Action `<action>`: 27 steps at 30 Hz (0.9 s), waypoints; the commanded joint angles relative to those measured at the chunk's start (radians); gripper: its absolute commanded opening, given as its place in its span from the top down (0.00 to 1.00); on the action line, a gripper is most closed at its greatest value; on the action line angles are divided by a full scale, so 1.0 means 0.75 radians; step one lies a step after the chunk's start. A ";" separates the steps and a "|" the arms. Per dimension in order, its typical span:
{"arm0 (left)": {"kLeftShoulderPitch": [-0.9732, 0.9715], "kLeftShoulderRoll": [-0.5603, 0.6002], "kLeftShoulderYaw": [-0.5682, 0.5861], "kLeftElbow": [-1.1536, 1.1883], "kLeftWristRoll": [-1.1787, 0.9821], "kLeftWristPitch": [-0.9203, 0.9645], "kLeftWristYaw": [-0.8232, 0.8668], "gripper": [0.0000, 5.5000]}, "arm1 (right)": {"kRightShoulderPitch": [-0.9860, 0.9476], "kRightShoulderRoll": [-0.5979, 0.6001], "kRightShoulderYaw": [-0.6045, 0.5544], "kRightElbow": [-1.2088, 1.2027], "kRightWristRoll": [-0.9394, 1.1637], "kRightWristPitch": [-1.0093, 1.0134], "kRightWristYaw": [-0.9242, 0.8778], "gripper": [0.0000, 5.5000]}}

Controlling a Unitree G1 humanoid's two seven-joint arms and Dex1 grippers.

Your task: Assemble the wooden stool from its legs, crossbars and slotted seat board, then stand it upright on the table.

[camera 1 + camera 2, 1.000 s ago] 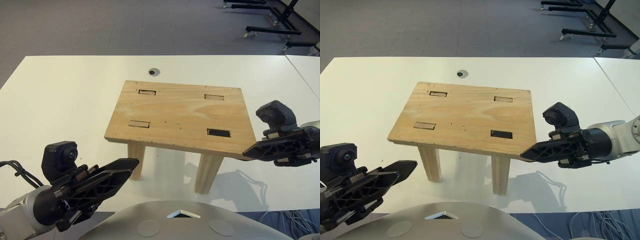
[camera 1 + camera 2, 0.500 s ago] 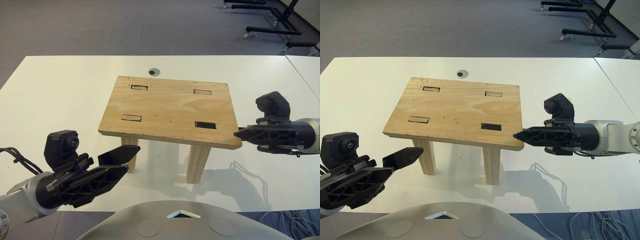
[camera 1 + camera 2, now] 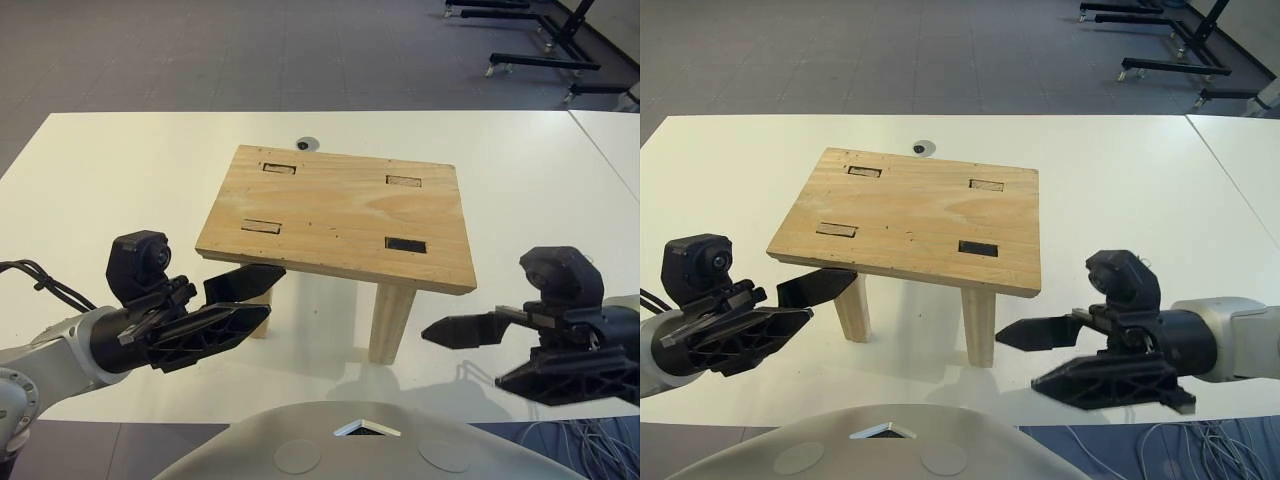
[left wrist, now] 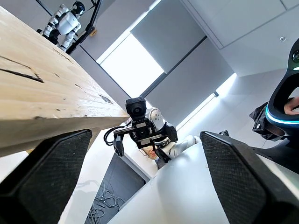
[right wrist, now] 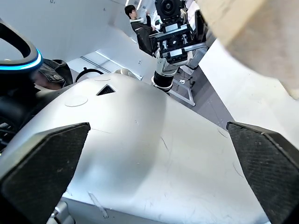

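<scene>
Left eye view: the stool stands upright in the middle of the table. My left gripper is spread wide, one finger just under the seat's near-left edge. My right gripper, fingers parted too, hangs near the stool's near-right corner, apart from it.

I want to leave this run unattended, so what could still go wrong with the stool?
The left gripper sits open by the near corner of the stool; a careless withdrawal could nudge it. One slot looks darker than the others, so that joint may be loose.
</scene>
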 commanded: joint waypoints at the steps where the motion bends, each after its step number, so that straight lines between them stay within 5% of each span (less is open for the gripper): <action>1: -0.091 -0.001 -0.040 0.044 0.036 0.060 -0.001 0.22 | -0.085 0.144 0.215 -0.107 0.000 -0.283 -0.296 0.02; 6: -0.162 0.014 -0.036 0.113 0.134 0.134 -0.074 0.22 | -0.095 0.354 0.435 -0.272 -0.002 -0.535 -0.756 0.02; 10: -0.293 0.069 -0.097 0.248 0.581 0.124 -0.323 0.22 | -0.140 0.523 0.547 -0.299 -0.133 -0.621 -0.955 0.02; 18: -0.474 0.039 -0.144 0.467 1.003 0.039 -0.575 0.22 | -0.202 0.704 0.606 -0.255 -0.524 -0.651 -1.051 0.02; 27: -0.796 -0.269 -0.304 0.682 1.300 -0.093 -0.497 0.22 | -0.384 0.907 0.672 -0.065 -0.949 -0.658 -1.003 0.02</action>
